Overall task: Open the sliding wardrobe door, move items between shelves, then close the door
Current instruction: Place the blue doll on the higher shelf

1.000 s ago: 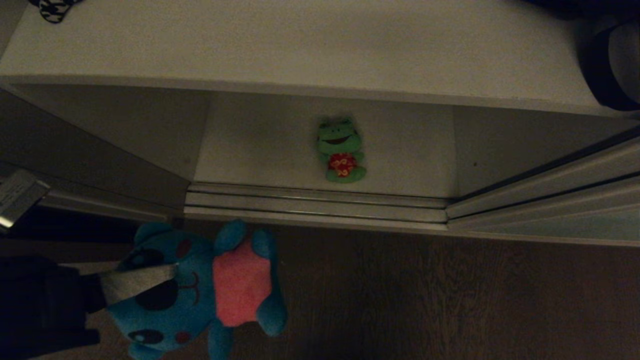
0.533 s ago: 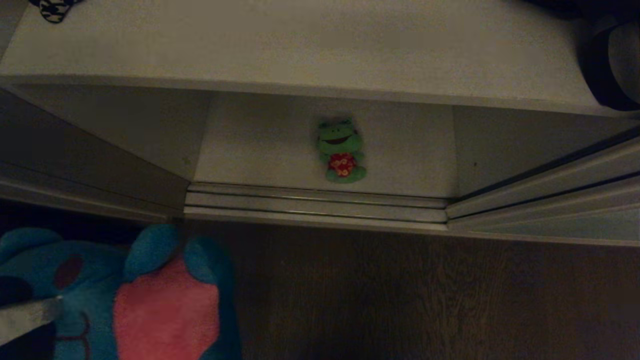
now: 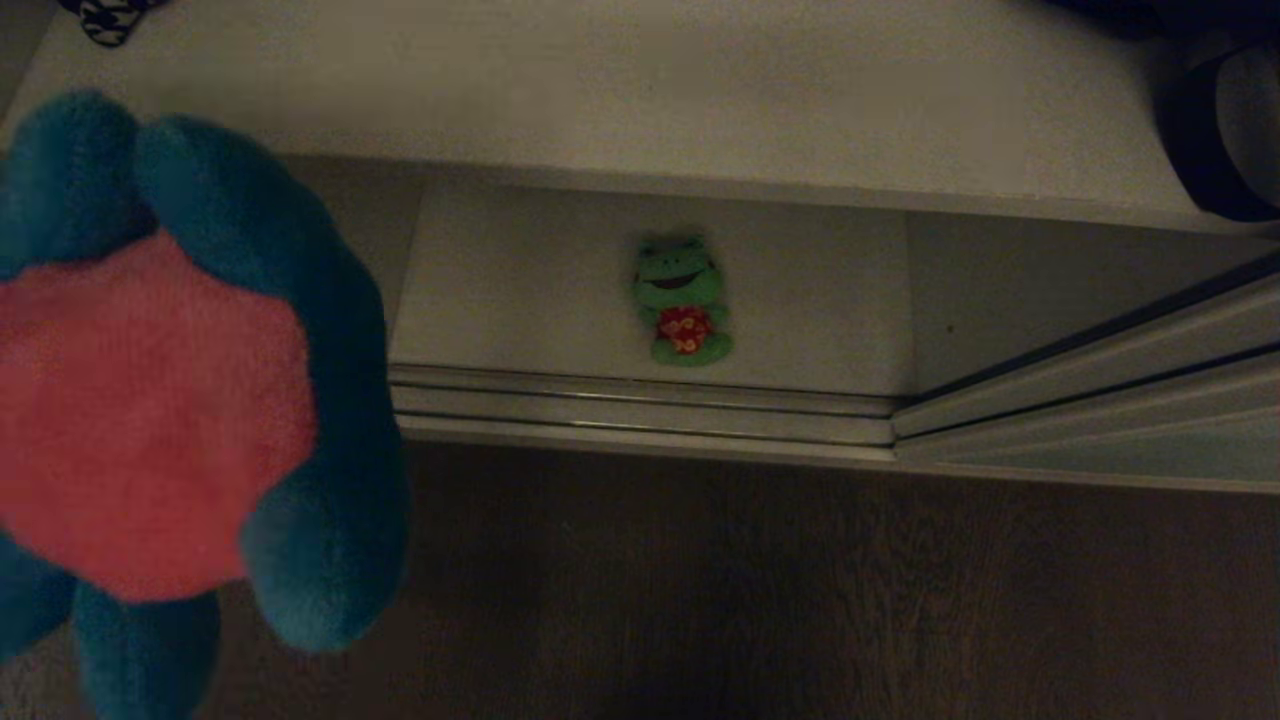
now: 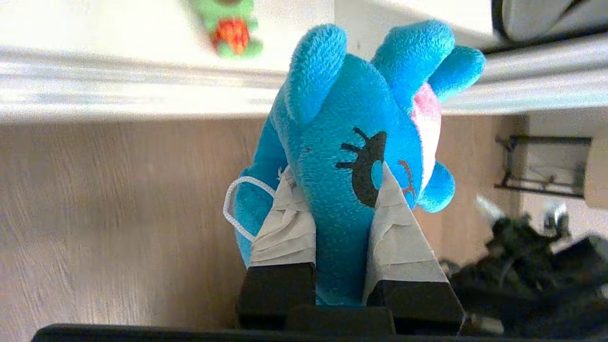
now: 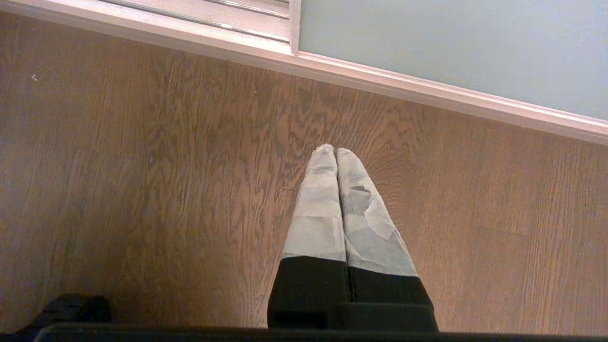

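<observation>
My left gripper [image 4: 335, 168] is shut on the head of a teal-blue soft toy [image 4: 342, 118] with a pink belly. In the head view that toy [image 3: 150, 400] hangs large at the left, level with the upper shelf [image 3: 600, 80], and hides the gripper. A green soft toy [image 3: 680, 300] with a red mark lies on the lower shelf [image 3: 520, 290], just behind the floor rail [image 3: 640, 410]. The sliding wardrobe door [image 3: 1100, 450] stands pushed to the right, leaving this bay uncovered. My right gripper [image 5: 336, 151] is shut and empty above the wood floor, near the door panel [image 5: 451, 42].
A dark rounded object [image 3: 1220, 130] sits at the right end of the upper shelf, and a black-and-white patterned thing [image 3: 105, 20] at its far left. Wood floor [image 3: 800, 580] lies before the wardrobe. My dark right arm shows above the floor in the left wrist view.
My left gripper has lifted the blue toy from low near the floor up close to the head camera, in front of the shelf's left end. The green toy has not moved.
</observation>
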Robot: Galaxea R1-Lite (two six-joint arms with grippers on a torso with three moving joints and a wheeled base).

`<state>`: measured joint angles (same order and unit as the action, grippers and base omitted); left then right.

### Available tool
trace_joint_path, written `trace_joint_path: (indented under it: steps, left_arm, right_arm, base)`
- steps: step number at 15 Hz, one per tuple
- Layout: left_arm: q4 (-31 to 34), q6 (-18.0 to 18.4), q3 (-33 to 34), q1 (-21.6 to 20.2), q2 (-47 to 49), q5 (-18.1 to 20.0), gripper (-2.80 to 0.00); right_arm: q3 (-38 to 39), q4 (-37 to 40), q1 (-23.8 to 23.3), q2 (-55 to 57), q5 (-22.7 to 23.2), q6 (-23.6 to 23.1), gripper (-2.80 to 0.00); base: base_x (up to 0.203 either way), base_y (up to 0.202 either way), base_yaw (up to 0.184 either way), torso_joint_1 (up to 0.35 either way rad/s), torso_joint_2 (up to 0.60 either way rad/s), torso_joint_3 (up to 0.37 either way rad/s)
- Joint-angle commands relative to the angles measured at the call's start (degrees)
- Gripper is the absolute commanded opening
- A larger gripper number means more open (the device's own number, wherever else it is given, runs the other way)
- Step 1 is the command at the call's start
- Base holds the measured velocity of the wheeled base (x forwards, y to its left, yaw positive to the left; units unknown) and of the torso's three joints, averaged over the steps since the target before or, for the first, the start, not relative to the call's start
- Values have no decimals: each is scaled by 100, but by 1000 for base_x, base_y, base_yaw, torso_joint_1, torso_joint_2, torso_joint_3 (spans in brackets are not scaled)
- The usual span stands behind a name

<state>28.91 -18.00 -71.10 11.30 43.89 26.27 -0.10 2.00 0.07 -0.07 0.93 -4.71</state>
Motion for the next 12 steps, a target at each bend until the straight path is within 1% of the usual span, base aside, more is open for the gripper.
trace_joint_path:
  steps: [1, 2, 4, 7, 9, 12]
  left_arm:
    - [-133, 81, -418, -20, 798, 26, -280]
    - [-283, 159, -590, -20, 1067, 88, -280]
    - [-489, 227, -1178, -16, 1612, 307, -280]
    - [-569, 220, -1991, -14, 2325, 418, -280]
    - [-650, 250, -2145, -9, 2637, 439, -280]
    - [-1215, 189, -2183, 11, 3002, 449, -280]
  right_arm:
    - [1, 2, 1, -1, 3, -4, -280]
    - [1, 2, 1, -1, 3, -4, -280]
    - [1, 2, 1, -1, 3, -4, -280]
    - [1, 2, 1, -1, 3, -4, -280]
    - [1, 2, 1, -1, 3, -4, -280]
    - [1, 2, 1, -10, 3, -4, -280]
  base:
    - [0, 0, 0, 0, 0, 0]
    - [0, 0, 0, 0, 0, 0]
    - [0, 0, 0, 0, 0, 0]
    - [0, 0, 0, 0, 0, 0]
    - [0, 0, 0, 0, 0, 0]
    - [0, 0, 0, 0, 0, 0]
